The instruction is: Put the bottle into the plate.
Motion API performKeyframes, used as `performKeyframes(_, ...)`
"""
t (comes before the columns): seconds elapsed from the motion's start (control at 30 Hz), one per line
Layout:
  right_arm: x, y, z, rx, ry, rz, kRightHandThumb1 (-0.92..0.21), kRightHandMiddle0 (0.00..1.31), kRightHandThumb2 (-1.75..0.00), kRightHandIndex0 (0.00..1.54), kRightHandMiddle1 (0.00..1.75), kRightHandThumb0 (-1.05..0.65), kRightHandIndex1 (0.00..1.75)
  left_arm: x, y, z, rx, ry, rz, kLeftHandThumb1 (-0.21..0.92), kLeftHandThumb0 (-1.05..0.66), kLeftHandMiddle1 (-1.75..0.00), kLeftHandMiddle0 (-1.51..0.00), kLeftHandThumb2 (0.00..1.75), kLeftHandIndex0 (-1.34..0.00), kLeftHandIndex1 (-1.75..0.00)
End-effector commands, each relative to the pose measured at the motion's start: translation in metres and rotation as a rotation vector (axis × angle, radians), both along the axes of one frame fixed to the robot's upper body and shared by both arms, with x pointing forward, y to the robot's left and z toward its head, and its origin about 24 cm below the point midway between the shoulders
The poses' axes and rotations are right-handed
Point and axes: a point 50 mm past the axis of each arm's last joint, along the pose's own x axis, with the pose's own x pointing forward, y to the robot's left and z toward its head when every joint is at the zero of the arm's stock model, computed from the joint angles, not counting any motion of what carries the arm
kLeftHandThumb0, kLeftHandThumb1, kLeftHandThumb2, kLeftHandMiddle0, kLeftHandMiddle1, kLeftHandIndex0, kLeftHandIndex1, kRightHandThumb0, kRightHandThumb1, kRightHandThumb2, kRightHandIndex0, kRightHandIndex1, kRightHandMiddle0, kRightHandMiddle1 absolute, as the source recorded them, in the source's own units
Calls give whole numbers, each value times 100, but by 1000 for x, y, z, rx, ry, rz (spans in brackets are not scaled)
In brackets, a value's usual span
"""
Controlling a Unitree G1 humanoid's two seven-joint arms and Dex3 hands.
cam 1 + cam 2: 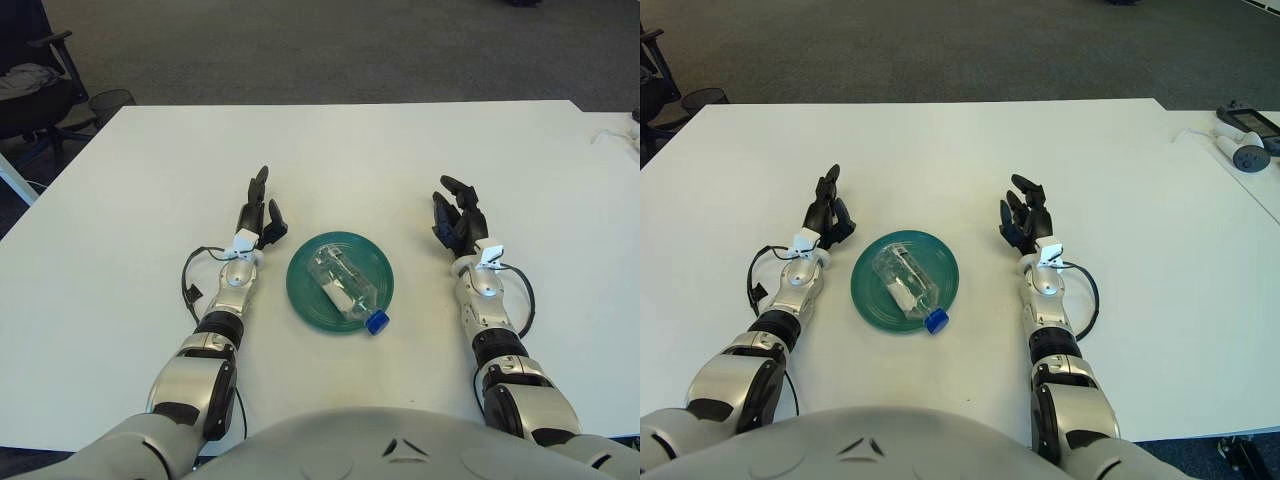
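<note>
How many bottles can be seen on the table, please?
1. A clear plastic bottle with a blue cap lies on its side in the green plate, between the left hand and the right hand. The cap reaches over the plate's near rim.

Plate (pixel 310 300) teal green; bottle (pixel 340 281) clear, cap (pixel 377 322) blue; worktop (pixel 330 160) white; fingers (pixel 459 215) black; floor (pixel 330 50) grey.

Illumination is bright, even and diffuse from overhead; the white table (pixel 330 160) reads near-overexposed without hard glare. Shadows under the arms are faint and soft. Focus is sharp throughout, with no motion blur.
</note>
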Motion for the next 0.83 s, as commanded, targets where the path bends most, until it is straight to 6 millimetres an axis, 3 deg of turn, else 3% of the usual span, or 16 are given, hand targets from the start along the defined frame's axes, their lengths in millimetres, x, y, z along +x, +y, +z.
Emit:
performKeyframes(0.0, -60, 0, -70, 45, 380, -34, -81, 0, -64, 42, 81, -52, 5, -18, 1, -26, 3, 121, 19, 92, -101, -1, -5, 115, 0, -23)
performKeyframes(0.8, -63, 3, -64, 43, 352, -56, -77, 0, -67, 42, 80, -54, 4, -28, -4, -27, -69, 101, -24, 92, -96, -3, -10, 113, 0, -27)
